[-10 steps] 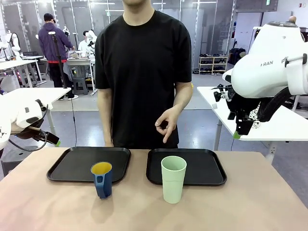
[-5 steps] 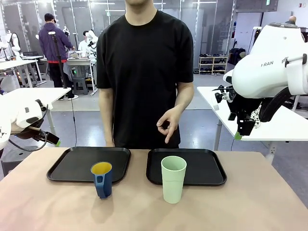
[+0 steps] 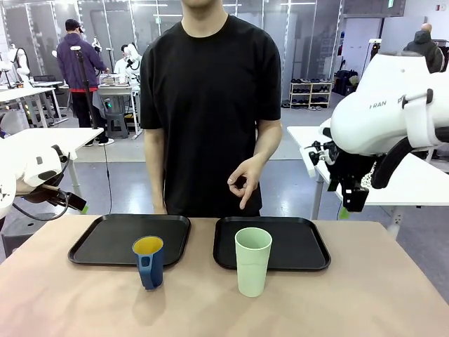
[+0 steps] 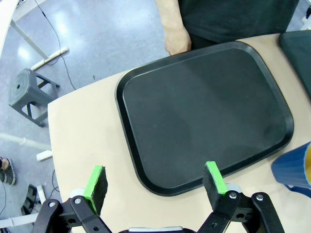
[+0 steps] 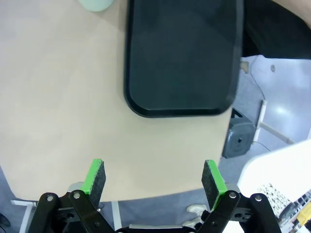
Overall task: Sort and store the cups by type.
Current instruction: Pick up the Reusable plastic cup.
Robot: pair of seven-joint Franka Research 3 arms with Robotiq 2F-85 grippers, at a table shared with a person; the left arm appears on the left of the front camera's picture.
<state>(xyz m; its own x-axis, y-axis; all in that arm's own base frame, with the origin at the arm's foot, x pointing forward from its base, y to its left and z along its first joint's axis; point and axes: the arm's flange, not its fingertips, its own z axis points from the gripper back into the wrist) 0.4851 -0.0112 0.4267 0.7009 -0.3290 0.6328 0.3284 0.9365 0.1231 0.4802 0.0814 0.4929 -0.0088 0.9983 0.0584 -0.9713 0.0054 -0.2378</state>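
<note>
Hovering left claw (image 4: pixel 155 170), right claw (image 5: pixel 153 170), both spread

Dark blue ribbed mug (image 4: pixel 293 167): cut off by right edge, left wrist view. Pale mint-green plain tumbler (image 5: pixel 96 4): cropped at top edge, right wrist view.

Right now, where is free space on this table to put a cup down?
The left tray and the right tray are bare inside. The table is also free right of the green tumbler and left of the blue mug. It is crowded only at the trays' near edges, where both cups stand.
</note>
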